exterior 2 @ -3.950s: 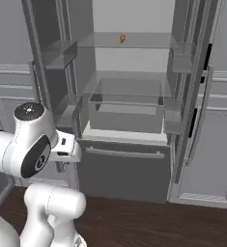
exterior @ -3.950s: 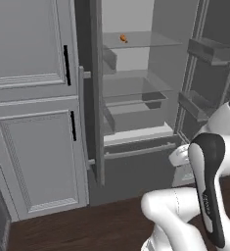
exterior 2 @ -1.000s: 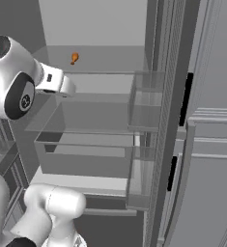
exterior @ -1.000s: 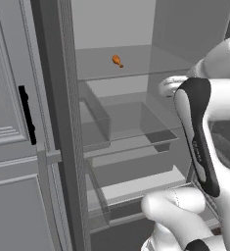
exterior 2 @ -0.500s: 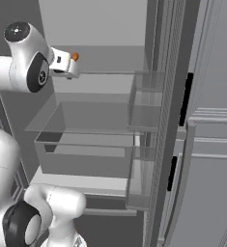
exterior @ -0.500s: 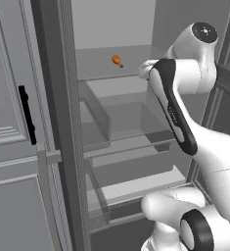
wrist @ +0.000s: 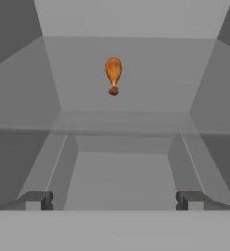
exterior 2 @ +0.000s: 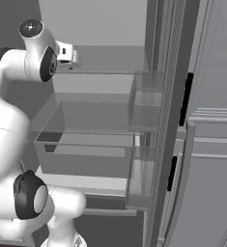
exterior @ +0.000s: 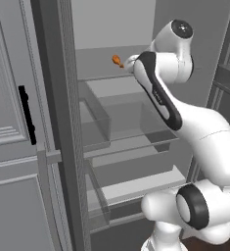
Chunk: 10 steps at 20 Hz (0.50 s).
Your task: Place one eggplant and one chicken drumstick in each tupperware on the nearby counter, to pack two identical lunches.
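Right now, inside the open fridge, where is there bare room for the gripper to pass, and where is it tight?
The top shelf is bare on both sides of the drumstick, out to the fridge walls. The open gripper faces it with free space between. It gets tighter lower down, around the clear drawers.

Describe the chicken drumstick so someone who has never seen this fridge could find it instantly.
Look into the open fridge and go to its upper glass shelf. Toward the back lies the chicken drumstick, a small orange-brown piece with a narrow bone end. It is the one coloured thing among grey shelves and clear drawers.
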Tool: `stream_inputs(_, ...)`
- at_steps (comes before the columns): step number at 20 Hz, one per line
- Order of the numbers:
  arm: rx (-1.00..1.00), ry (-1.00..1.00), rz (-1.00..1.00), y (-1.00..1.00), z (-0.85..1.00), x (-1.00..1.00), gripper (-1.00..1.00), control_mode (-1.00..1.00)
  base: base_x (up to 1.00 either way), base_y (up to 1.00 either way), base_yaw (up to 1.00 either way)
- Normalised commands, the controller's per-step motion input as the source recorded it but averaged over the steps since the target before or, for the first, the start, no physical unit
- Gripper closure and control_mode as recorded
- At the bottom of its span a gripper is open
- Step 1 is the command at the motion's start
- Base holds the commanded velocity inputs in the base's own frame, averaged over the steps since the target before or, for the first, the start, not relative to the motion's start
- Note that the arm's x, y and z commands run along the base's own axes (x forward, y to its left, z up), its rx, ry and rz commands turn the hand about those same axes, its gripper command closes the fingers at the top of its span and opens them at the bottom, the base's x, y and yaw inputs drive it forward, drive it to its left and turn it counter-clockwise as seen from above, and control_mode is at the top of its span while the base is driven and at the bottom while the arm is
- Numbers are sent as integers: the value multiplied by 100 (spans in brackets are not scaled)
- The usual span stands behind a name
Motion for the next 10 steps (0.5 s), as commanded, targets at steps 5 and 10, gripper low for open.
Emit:
stream_inputs(5,-7,0,-7,25,-9,53,-100,-100,0,0,0)
stream_inputs(10,0,0,-1,0,-10,93,-100,-100,0,0,0)
